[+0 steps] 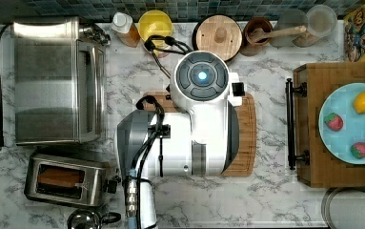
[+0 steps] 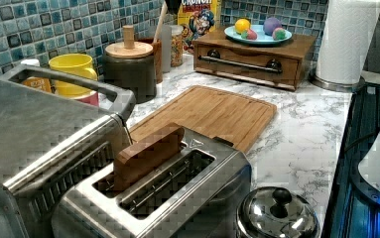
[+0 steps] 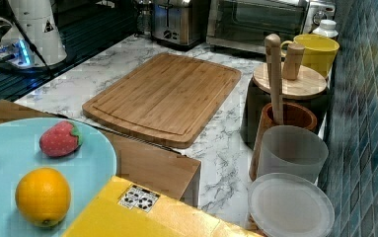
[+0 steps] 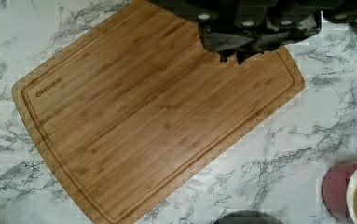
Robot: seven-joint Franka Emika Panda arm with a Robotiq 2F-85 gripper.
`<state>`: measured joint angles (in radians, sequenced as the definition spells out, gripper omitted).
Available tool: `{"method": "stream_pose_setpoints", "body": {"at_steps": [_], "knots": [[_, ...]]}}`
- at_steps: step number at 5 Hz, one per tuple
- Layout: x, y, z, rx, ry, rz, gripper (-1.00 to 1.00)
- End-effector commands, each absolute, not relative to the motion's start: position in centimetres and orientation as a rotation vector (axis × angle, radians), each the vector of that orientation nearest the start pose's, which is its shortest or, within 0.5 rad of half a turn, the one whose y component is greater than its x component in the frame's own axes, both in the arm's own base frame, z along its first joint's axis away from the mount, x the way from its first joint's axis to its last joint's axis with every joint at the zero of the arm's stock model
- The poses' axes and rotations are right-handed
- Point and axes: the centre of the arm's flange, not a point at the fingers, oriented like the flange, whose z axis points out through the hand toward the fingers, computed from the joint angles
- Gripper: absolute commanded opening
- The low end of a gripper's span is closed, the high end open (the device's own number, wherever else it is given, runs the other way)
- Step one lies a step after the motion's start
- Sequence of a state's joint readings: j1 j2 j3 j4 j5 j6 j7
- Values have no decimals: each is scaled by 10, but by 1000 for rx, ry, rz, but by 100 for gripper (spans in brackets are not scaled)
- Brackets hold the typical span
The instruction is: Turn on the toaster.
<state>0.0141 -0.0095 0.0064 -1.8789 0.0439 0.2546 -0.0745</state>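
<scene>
The small steel toaster [image 1: 68, 179] stands at the top view's lower left, with a brown slice of bread [image 2: 145, 154] standing tall out of one slot. Its black lever and knob [image 1: 112, 185] are on the end facing the arm. The same toaster [image 3: 174, 20] appears far back in the right view. The white arm [image 1: 194, 119] hangs over the wooden cutting board [image 4: 153, 112]. In the wrist view my gripper [image 4: 234, 55] is above the board, its dark fingers together and holding nothing, well apart from the toaster.
A large steel toaster oven [image 1: 56, 81] sits right beside the toaster. A kettle lid [image 2: 277, 213] is close to the toaster's lever end. A yellow mug [image 1: 155, 24], a lidded jar [image 1: 219, 36] and a utensil pot [image 1: 258, 34] line the tiled wall. A wooden box [image 1: 309, 124] carries a plate of fruit.
</scene>
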Motion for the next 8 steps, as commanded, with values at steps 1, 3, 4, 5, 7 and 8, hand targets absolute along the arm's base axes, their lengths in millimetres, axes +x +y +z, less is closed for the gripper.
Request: {"method": "stream_pose_setpoints", "body": {"at_steps": [1,3,4,5,7,8], "knots": [[554,17,505,-2938,1028,82,-100],[543,84,494,-3005,795,99,-100],[528,114,488,-3021,702,104,-100],[513,133,478,-3033,640,110,-100],[466,154,470,-3006,621,104,-100],[442,164,467,-3017,605,77,-100]]}}
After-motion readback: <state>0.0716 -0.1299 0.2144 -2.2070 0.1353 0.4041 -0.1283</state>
